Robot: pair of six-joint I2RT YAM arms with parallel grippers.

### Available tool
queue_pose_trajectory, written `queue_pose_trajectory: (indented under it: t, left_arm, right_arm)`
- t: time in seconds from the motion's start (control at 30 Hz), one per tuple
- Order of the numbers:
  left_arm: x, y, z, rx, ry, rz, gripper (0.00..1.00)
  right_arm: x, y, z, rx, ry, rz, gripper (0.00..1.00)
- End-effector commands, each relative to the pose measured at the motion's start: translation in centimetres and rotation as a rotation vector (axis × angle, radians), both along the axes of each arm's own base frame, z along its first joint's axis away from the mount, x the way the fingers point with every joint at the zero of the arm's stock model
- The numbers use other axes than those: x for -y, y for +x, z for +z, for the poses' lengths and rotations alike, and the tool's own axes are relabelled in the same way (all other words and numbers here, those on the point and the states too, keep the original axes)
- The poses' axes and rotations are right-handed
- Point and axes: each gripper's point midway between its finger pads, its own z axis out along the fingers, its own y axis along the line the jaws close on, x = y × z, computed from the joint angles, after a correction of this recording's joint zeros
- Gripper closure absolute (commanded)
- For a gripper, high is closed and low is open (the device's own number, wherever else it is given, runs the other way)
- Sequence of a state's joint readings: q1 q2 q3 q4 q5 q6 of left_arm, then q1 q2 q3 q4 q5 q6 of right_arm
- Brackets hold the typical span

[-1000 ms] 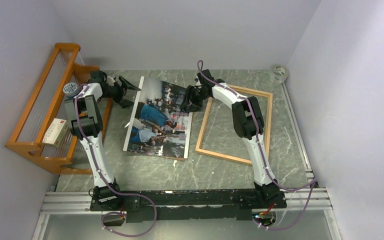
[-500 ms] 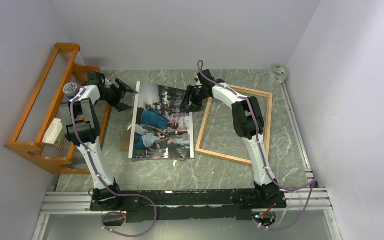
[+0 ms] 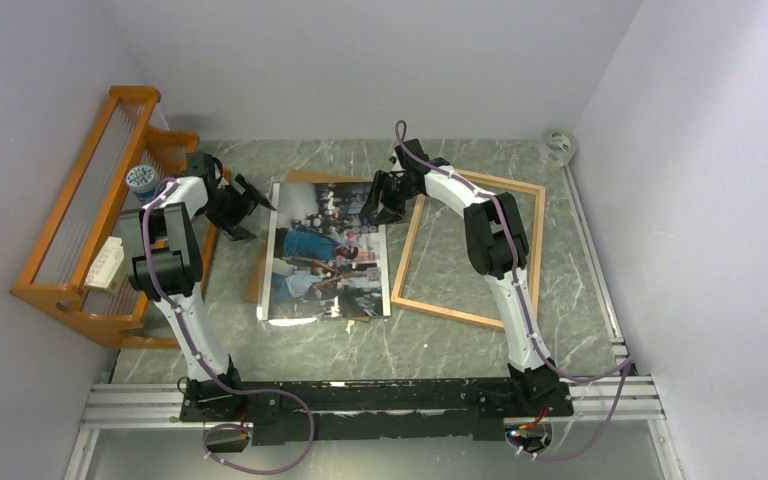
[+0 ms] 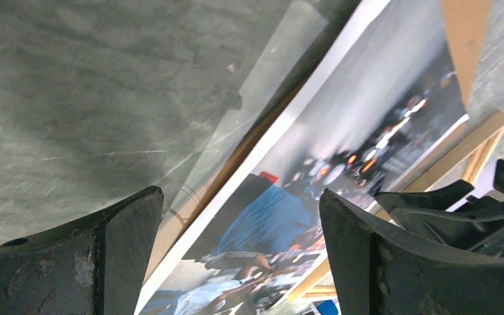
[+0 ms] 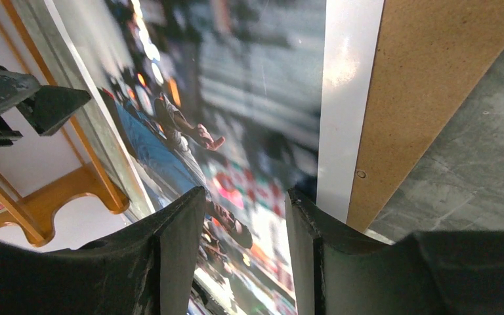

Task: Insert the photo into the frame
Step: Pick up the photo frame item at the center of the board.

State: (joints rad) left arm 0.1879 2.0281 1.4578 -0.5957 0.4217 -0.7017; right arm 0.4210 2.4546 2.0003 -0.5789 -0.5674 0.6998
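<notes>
Marble tabletop (image 3: 460,340): photo (image 3: 328,250) lies on backing board (image 3: 305,177); left gripper (image 3: 252,212) stands wide, empty; right gripper (image 3: 375,205) jaws stand parted over its corner.

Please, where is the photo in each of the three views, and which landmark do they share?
Top external: the photo lies centre-left, left of the frame.
Left wrist: the photo runs diagonally from top right to bottom centre.
Right wrist: the photo fills the centre and left.
Shared landmark: the brown board under it.
</notes>
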Motion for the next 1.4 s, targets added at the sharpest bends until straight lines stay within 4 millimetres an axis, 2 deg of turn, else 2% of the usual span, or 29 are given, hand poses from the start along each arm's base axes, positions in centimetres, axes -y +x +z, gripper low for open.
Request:
queue_pose_trajectory:
  t: [0.0, 0.37, 0.43, 0.53, 0.73, 0.97, 1.03, 1.17, 1.37]
  left_arm:
    - [-0.5, -1.3, 0.1, -0.002, 0.058, -0.027, 0.06]
    - [2.2, -2.1, -1.6, -0.017, -0.073, -0.125, 0.23]
    - [2.7, -2.2, -1.1, -0.014, -0.113, -0.127, 0.26]
    - [3.0, -1.6, 0.9, 0.058, -0.182, -0.109, 0.26]
    - [3.4, -0.2, 4.3, 0.168, -0.282, -0.121, 0.32]
    - [3.9, 0.9, 8.4, 0.288, -0.377, -0.11, 0.4]
    - [4.0, 1.1, 8.8, 0.303, -0.39, -0.114, 0.39]
    - [4.1, 1.3, 8.2, 0.311, -0.401, -0.13, 0.39]
    - [3.4, 1.5, 7.4, 0.335, -0.316, -0.154, 0.53]
  right_arm:
    - [3.5, -1.4, -7.1, -0.082, -0.211, -0.036, 0.47]
    - [3.5, -1.7, -7.3, -0.091, -0.205, -0.025, 0.48]
    - [3.3, -1.8, -7.4, -0.095, -0.194, -0.02, 0.48]
    - [3.4, -2.1, -7.8, -0.113, -0.198, -0.008, 0.48]
    - [3.9, -2.2, -8.9, -0.132, -0.238, 0.002, 0.49]
    - [4.1, -2.0, -8.9, -0.119, -0.254, -0.002, 0.49]
    - [4.1, -1.9, -8.9, -0.115, -0.253, -0.001, 0.49]
    - [4.0, -1.8, -8.7, -0.108, -0.249, -0.001, 0.49]
    - [4.0, -1.7, -8.5, -0.097, -0.245, -0.003, 0.49]
